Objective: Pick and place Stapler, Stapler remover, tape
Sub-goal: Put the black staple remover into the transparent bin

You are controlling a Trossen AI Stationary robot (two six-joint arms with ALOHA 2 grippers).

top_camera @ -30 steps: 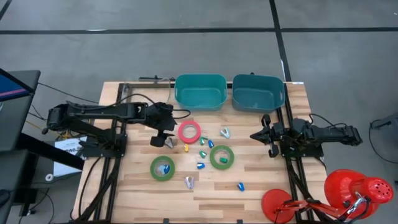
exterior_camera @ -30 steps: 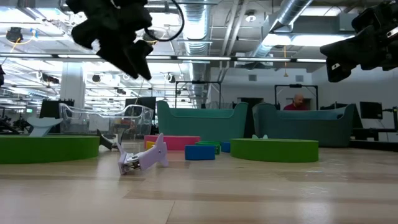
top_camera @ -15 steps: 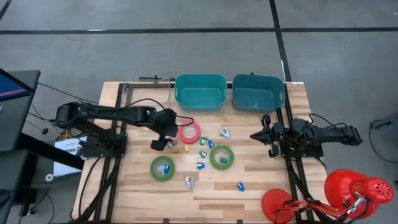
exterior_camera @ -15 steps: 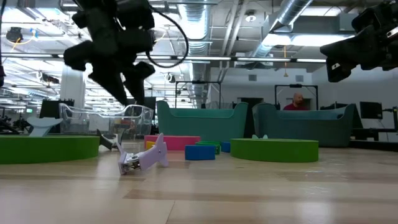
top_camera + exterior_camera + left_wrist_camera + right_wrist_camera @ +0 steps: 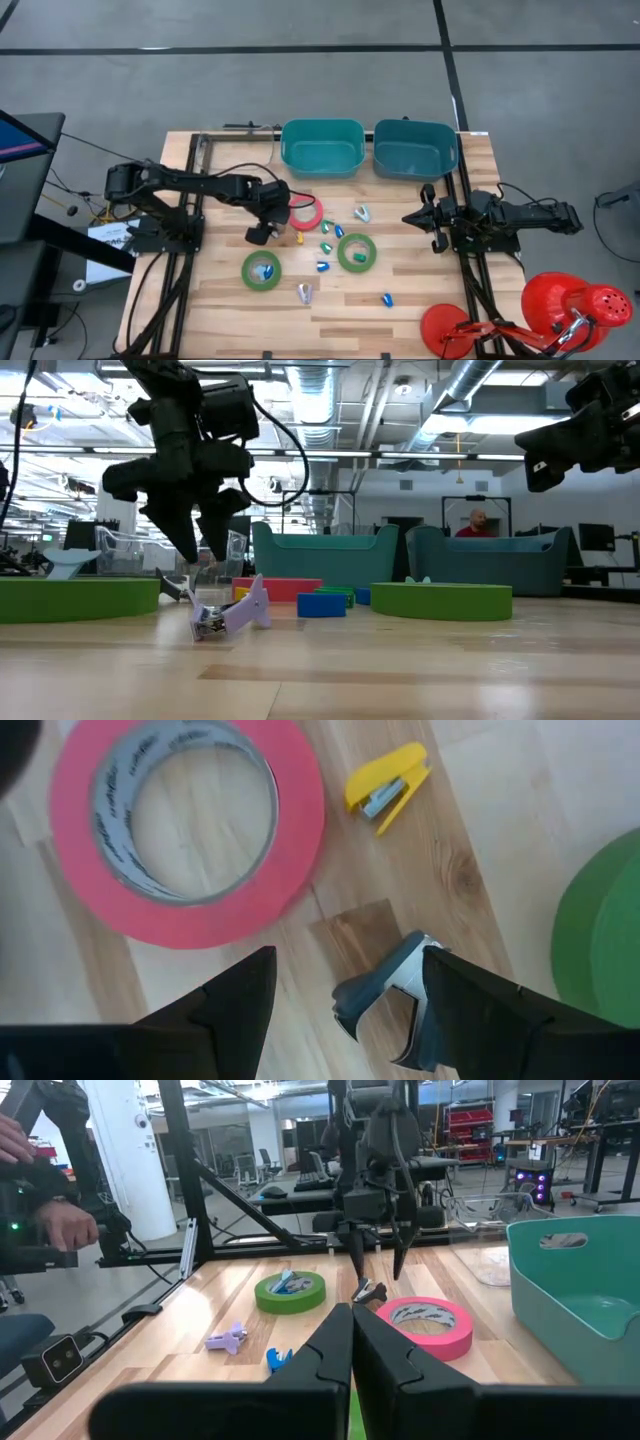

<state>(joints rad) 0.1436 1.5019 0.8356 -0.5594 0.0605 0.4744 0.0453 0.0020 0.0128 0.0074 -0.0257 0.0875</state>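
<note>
Your left gripper [image 5: 262,224] hung with its fingers spread and empty directly over a small grey stapler remover [image 5: 392,999] that lay on the surface [image 5: 230,300] just beside the pink-red tape [image 5: 308,211]. In the left wrist view the remover sat in the gap between the two fingers, nearer one than the other, with its jaws fanned open and its long axis at a slant to the line from finger to finger. A little yellow stapler [image 5: 388,786] lay past it, close to the rim of the pink-red tape. From that pose, I judged a plain descent would put the remover between the fingers, though a small turn of the wrist might have squared the grip. Your right gripper [image 5: 425,217] waited shut by the far edge, well apart from all of this, so the left arm was plainly the nearer one.
</note>
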